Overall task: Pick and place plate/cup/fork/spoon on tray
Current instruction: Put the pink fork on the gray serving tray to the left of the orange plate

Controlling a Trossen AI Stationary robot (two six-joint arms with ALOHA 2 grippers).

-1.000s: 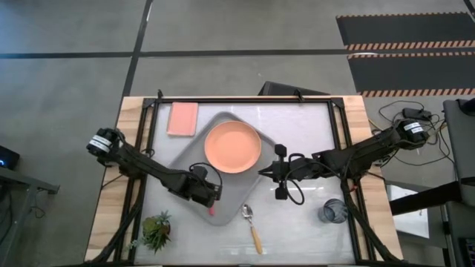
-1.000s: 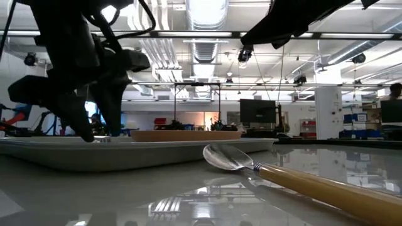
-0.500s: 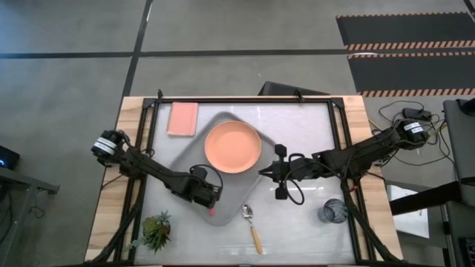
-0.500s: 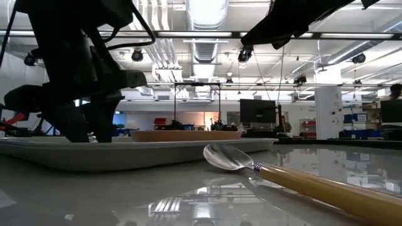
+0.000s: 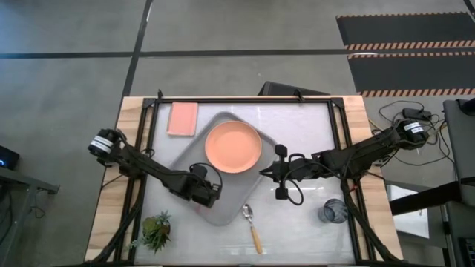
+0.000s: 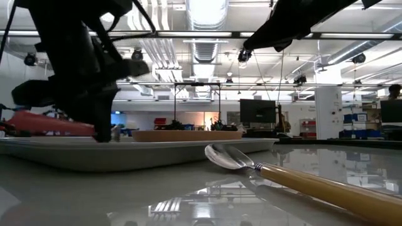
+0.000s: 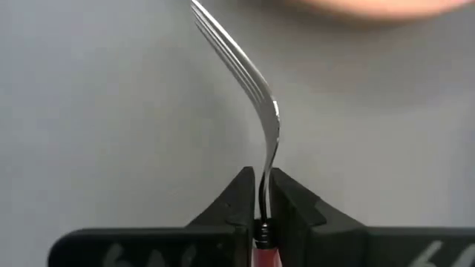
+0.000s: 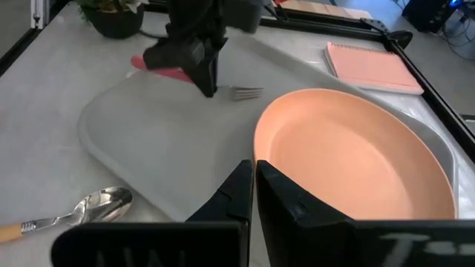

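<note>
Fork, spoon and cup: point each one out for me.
fork (image 7: 256, 81), left wrist view, on the metal neck.
spoon (image 5: 255, 237), high view, on the orange-yellow handle.
cup (image 5: 333, 211), high view, on its rim.

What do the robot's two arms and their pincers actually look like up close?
Both arms are slim, black and jointed, with a round light-labelled joint near each base. Black cables loop beside the right pincer. The left pincer ends in two dark, wedge-shaped fingers on a flat black bar with faint pale markings.
</note>
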